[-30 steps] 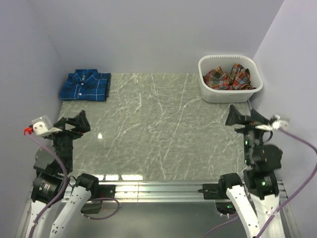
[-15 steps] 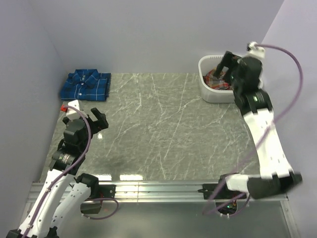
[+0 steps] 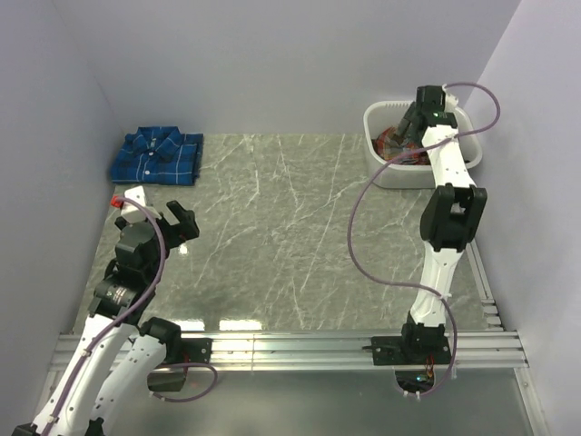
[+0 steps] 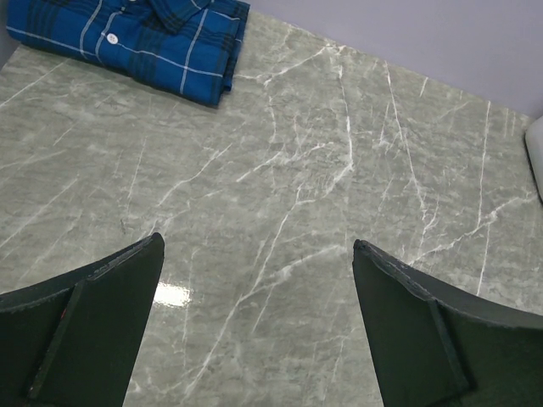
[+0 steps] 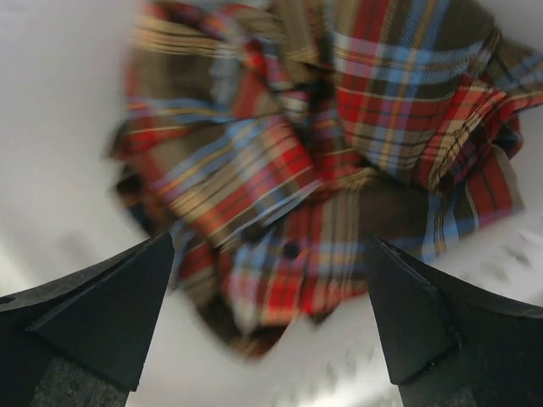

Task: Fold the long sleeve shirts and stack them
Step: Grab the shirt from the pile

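— In the white tub (image 3: 385, 173) at the far right corner of the counter (image 3: 290, 245), I have the red-orange shirt (image 3: 392, 142) lying crumpled in a heap. The right jaws hang over it, spread wide, with nothing between them.

— Are they touching the cloth?

— I cannot tell. My right wrist view puts the two dark wedge-shaped fingers (image 5: 93, 314) at the bottom corners, with rumpled plaid filling the gap between them. It is soft woven cloth in red, blue, tan and brown, and one dark button (image 5: 291, 250) shows. The left side of that view is blurred. Only the overhead camera shows the right arm (image 3: 449, 218) stretched from its base to the tub's rim.

— And the other shirt?

— The blue shirt (image 3: 156, 156) lies folded into a flat rectangle at the far left corner, collar on top, with thin white lines crossing the blue. The left jaws are also gaping and grip nothing. They hover above bare counter, well apart from that shirt.

— What does the left wrist view add?

— It shows the surface closely: glossy grey-green stone with white veins and a bright glare patch. The blue shirt's folded edge sits at the top left. A sliver of the smooth, round-cornered tub shows at the right edge.
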`<state>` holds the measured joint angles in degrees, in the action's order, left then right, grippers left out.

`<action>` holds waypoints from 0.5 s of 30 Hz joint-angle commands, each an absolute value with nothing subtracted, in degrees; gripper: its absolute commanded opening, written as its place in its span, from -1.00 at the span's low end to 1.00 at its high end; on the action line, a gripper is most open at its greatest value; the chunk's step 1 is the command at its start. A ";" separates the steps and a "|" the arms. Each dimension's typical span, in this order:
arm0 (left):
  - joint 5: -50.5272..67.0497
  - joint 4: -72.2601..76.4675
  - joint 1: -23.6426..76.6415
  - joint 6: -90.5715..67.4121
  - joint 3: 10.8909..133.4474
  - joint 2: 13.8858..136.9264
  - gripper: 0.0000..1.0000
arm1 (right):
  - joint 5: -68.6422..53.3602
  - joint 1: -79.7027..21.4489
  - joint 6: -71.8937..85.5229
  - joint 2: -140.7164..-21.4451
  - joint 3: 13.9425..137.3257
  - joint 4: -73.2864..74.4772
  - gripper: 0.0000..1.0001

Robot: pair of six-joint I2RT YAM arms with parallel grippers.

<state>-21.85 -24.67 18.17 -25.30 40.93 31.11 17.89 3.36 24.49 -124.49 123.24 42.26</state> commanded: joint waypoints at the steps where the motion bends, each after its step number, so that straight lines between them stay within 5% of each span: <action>1: -21.62 -23.12 18.46 -25.05 40.96 31.73 0.99 | 16.88 5.62 29.26 -128.22 126.48 41.50 1.00; 11: -21.71 -22.76 18.46 -24.61 40.96 33.66 0.99 | 9.59 6.59 26.63 -139.30 127.97 35.77 0.90; 15: -21.80 -22.68 18.46 -24.52 41.04 34.28 0.99 | 6.95 6.50 25.05 -140.27 126.65 32.96 0.43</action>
